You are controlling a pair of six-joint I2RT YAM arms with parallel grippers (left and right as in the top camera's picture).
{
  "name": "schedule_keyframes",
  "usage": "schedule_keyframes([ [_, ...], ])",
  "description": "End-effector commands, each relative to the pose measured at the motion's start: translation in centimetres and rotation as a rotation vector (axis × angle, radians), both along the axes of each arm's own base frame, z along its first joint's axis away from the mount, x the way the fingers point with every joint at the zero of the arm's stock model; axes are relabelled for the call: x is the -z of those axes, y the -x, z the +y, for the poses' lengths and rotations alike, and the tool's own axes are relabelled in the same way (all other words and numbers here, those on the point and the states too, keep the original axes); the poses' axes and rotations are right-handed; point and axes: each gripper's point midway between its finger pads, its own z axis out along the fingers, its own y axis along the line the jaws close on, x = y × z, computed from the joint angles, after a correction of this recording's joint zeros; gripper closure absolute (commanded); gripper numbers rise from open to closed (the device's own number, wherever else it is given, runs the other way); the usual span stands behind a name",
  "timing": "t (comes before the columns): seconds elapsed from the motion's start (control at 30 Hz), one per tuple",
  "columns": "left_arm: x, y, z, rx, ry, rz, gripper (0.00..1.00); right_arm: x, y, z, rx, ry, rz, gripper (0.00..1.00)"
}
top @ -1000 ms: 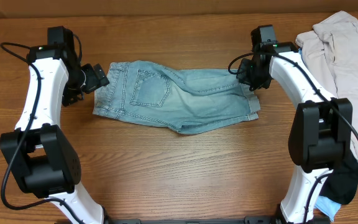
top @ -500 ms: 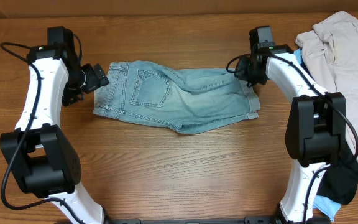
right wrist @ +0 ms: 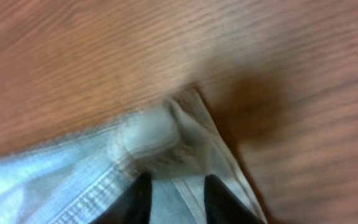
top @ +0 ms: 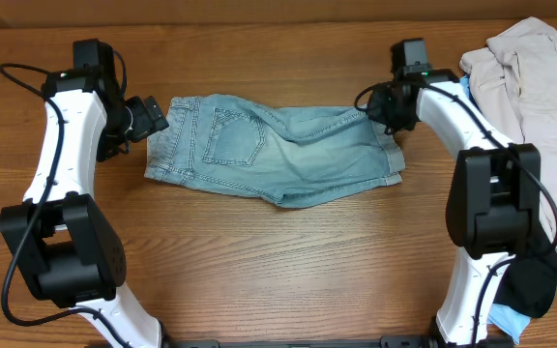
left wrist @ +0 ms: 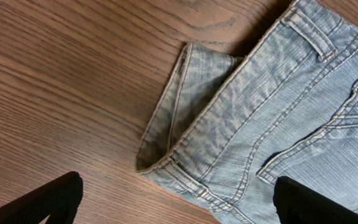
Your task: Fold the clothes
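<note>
Two hands flank the faded light-blue denim shorts (top: 278, 155): left hand (top: 151, 117) released beside the waistband, right hand (top: 379, 114) over the hem corner, not gripping it. You likely pinch both ends next.

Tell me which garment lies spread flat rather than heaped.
The light-blue denim shorts, laid out mid-table; the beige trousers lie crumpled in a heap.

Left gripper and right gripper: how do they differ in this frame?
The left gripper is wide open over the waistband end of the shorts, holding nothing. The right gripper has its fingers close together just above the hem corner, not pinching it. The left gripper's wrist view is sharp, while the right gripper's is blurred. Both sit at opposite ends of the same shorts.
</note>
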Motion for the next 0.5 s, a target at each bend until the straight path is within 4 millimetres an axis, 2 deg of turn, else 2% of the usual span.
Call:
schedule_keyframes([
  [0.0,0.2,-0.2,-0.2,0.029,-0.016,0.000,0.00,-3.3,-0.7,-1.0,0.021,-0.135,-0.035,0.50],
  [0.1,0.2,-0.3,-0.1,0.029,-0.016,-0.002,0.00,-4.4,0.2,-2.6,0.054,-0.197,-0.010,0.20],
  [0.13,0.2,-0.3,-0.1,0.029,-0.016,-0.002,0.00,-4.2,0.8,-3.5,0.070,-0.194,0.015,0.15],
  [0.27,0.2,-0.3,-0.1,0.029,-0.016,-0.001,0.00,-2.9,3.5,-5.2,0.033,-0.173,0.110,0.12],
  [0.47,0.2,-0.3,-0.1,0.029,-0.016,-0.002,0.00,-0.5,7.3,-4.5,-0.047,-0.166,0.234,0.11],
])
